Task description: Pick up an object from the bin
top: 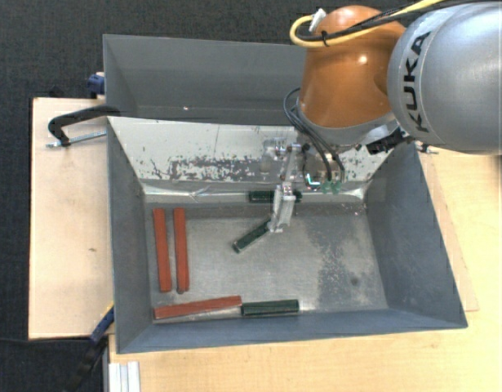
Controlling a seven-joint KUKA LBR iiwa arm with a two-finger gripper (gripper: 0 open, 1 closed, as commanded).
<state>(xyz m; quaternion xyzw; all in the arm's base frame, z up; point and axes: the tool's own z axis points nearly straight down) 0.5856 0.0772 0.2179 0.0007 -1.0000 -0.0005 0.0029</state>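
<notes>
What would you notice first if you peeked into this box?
Probably the robot's gripper hanging over the middle of the grey bin, just by one end of a tilted dark green stick. Next, two red sticks lying side by side on the left, and another red stick along the front wall.

We lose the arm (455, 64) at the right edge. Its orange cover (348, 55) hides part of the bin (193, 72) behind it, and its wrist hides one end of a dark green stick (260, 196).
</notes>
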